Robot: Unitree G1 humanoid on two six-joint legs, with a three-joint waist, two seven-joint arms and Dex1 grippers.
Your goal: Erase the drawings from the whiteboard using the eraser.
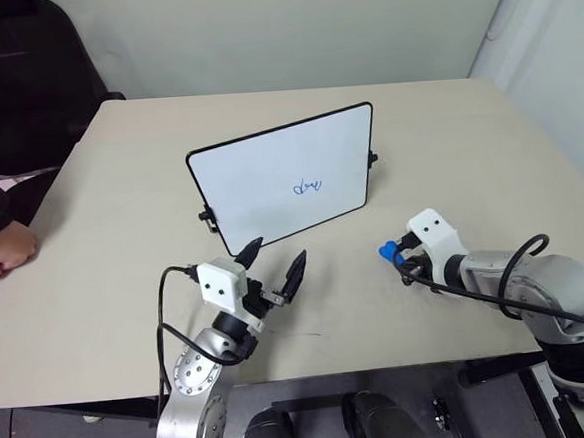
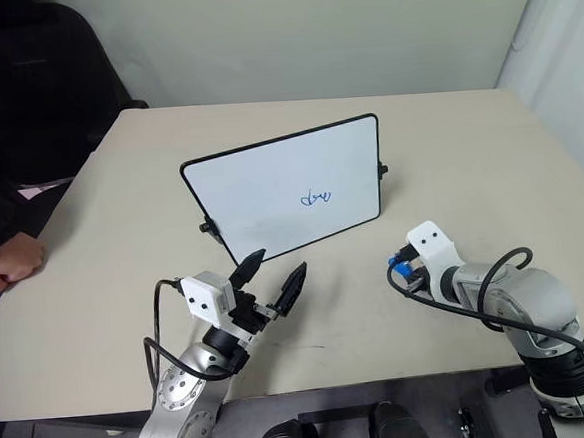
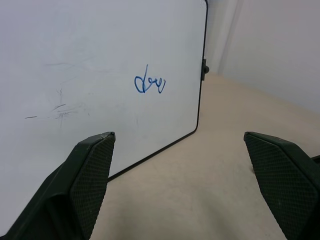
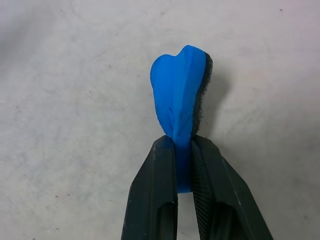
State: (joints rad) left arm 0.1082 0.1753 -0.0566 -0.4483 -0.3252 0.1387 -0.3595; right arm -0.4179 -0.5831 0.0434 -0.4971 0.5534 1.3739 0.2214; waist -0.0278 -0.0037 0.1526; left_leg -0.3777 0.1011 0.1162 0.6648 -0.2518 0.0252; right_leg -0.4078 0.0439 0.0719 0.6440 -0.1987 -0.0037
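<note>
**Right gripper pinches the blue eraser in front of the standing whiteboard**

The right gripper (image 4: 182, 165) has its two black fingers pressed together on the eraser (image 4: 180, 95), a small bright blue piece with a dark felt strip along one edge. The blue body bulges out past the fingertips, squeezed thin where the pads clamp it. Seen from the head camera, this gripper sits in front of the whiteboard (image 1: 269, 170) and off its right corner, apart from it, angled down toward the table (image 1: 107, 292). The eraser shows there as a small blue spot at the gripper's tip (image 1: 388, 251), just over the tabletop and not touching the board.

The left gripper (image 1: 273, 262) hovers just in front of the whiteboard's lower left corner, its fingers (image 3: 92, 170) spread wide apart with nothing between them. It points up toward the board face.

The whiteboard stands tilted back near the middle of the beige table, with a thin black frame, rounded corners and a small black knob on each side. The drawings (image 1: 308, 186), a small blue cursive squiggle, sit on the board's right half, a little below the middle. Faint grey smudges mark the board's face to the left of the squiggle.

Far left of the whiteboard, a person's hand (image 1: 4, 251) rests at the table edge.
</note>
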